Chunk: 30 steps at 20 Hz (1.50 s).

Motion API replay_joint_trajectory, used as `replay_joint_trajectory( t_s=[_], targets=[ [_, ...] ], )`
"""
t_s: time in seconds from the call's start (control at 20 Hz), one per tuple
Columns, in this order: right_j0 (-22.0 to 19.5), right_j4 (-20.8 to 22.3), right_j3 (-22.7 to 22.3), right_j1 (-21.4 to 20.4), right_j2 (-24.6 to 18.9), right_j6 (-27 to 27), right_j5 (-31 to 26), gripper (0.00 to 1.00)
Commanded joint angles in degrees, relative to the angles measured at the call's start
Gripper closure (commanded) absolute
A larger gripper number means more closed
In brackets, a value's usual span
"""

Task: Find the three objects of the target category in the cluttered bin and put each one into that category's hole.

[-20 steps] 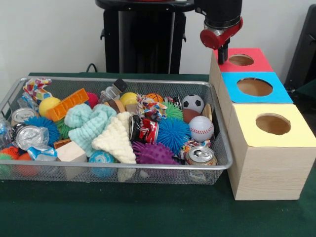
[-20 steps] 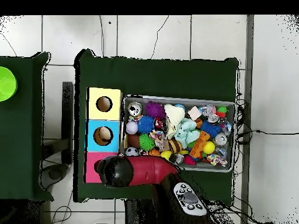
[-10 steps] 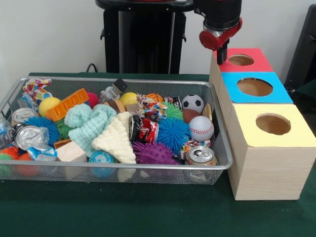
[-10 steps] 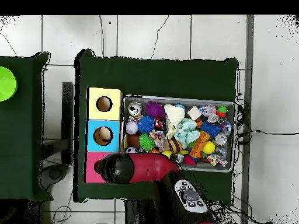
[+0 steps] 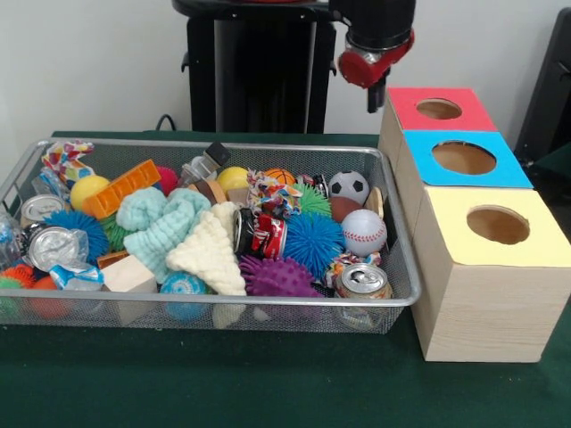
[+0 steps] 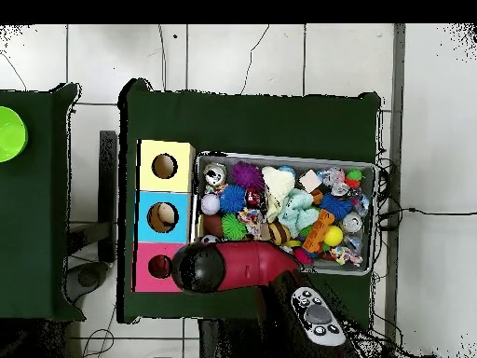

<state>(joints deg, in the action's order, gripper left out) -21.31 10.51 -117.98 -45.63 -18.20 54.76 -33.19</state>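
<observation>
The red and black arm's gripper (image 5: 371,89) hangs high at the far side of the table, above the gap between the far right corner of the silver wire-mesh bin (image 5: 268,148) and the red-topped wooden box (image 5: 409,111). Only a dark tip shows below the red wrist; the pincer is closed and grips nothing.

3 wooden boxes stand in a row touching the bin's right side, each with 1 round hole: the red-topped box farthest, the blue-topped wooden box (image 5: 500,171) in the middle, the yellow-topped wooden box (image 5: 544,245) nearest.

Inside the bin, on its right side, a black and white soccer ball (image 5: 349,185) lies at the far end, a white baseball (image 5: 364,231) just nearer, and a small brown football (image 5: 343,208) between them. A blue spiky ball (image 5: 313,241) sits left of the baseball, a purple spiky ball (image 5: 277,276) nearer still. A silver drinks can (image 5: 362,283) lies at the near right corner. A cream knitted cloth (image 5: 210,250) and a mint knitted cloth (image 5: 161,223) fill the middle.

From overhead, the red arm (image 6: 244,267) covers the bin's corner beside the red-topped box.
</observation>
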Motion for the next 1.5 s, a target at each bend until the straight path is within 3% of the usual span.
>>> replay_joint_trajectory(
  t_s=[0.05, 0.2, 0.3, 0.55, 0.7, 0.9, 1.05, 1.5],
  targets=[
    [-5.94, 5.88, 8.74, -3.87, -1.68, -7.49, -10.55, 1.00],
    [-8.59, 8.42, 9.45, -5.59, -5.31, -12.63, -12.77, 1.00],
    [-9.76, 8.93, 9.44, -6.50, -6.94, -13.01, -13.56, 1.00],
    [-8.76, 10.99, 9.92, -7.62, -5.34, -1.18, -3.37, 1.00],
    [-8.57, 10.03, 9.92, -6.54, -6.22, 2.28, 1.18, 1.00],
    [-6.38, 9.33, 11.86, -5.15, -4.39, 6.59, 2.98, 1.00],
    [-8.25, 7.87, 12.60, -4.22, -6.33, 4.01, 3.26, 1.00],
    [-12.04, 9.11, 19.82, -0.51, -8.56, -3.09, -2.74, 1.00]
  ],
)
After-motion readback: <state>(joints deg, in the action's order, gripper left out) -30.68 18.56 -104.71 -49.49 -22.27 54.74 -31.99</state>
